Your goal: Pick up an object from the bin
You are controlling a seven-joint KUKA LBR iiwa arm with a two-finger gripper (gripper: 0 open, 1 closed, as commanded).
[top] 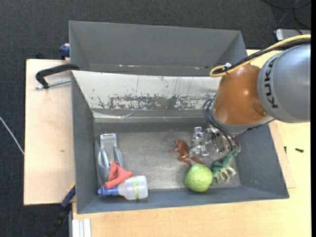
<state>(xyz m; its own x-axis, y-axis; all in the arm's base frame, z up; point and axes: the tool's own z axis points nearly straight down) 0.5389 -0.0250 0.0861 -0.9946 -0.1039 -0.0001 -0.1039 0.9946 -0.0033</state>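
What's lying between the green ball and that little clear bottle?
Nothing: the camera view shows bare bin floor between the ball and the bottle.

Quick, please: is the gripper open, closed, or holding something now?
Gripper: cannot be told. It is low at the right side of the bin, by a reddish-brown toy and a green ball.

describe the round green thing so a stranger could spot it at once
In the grey metal bin, look at the front right of the floor, just in front of the robot's pincer. The lime-green ball lies there between a reddish-brown toy and a dark green toy; it alone is smooth and round, its neighbours spindly.
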